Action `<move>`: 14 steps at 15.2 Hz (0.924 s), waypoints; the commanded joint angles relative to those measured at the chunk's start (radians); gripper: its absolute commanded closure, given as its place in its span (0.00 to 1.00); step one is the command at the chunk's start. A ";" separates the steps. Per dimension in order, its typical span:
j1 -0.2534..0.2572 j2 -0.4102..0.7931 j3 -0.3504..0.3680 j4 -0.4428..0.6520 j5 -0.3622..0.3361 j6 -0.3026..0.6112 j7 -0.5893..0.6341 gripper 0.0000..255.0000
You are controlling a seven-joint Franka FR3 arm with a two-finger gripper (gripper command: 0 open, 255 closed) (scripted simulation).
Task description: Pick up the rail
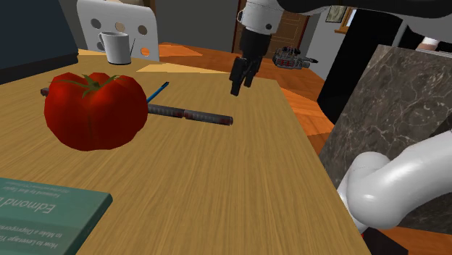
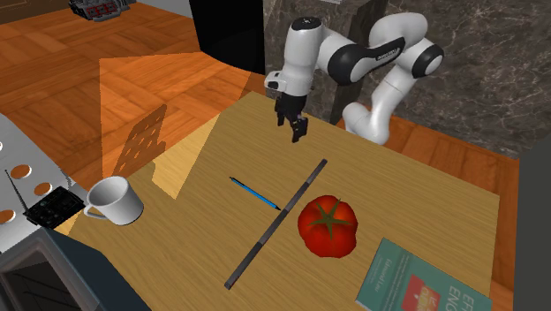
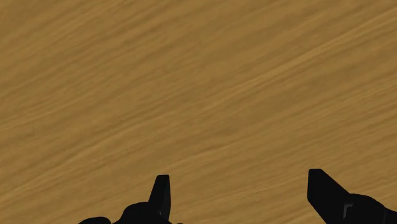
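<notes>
The gripper hangs open over the bare table, well apart from the rail. The rail lies flat just beside the tomato. It looks long, thin and stiff, so I would grip across its width, near the middle.

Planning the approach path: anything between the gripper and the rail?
Nothing. The second exterior view shows bare tabletop between the open gripper and the rail; pen and tomato lie farther along it.

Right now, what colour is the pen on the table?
The pen is blue; the second exterior view shows it best.
</notes>
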 commanded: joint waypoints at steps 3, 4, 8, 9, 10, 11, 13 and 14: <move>0.038 0.115 0.059 0.127 0.001 -0.029 -0.002 0.00; 0.048 0.142 0.074 0.158 0.000 -0.038 -0.002 0.00; 0.085 0.250 0.135 0.286 -0.013 -0.076 0.002 0.00; 0.095 0.278 0.150 0.319 -0.018 -0.086 0.003 0.00; 0.105 0.307 0.166 0.353 -0.024 -0.098 0.005 0.00; 0.116 0.336 0.182 0.389 -0.031 -0.110 0.008 0.00; 0.139 0.395 0.214 0.462 -0.048 -0.136 0.013 0.00; 0.151 0.426 0.230 0.500 -0.058 -0.150 0.016 0.00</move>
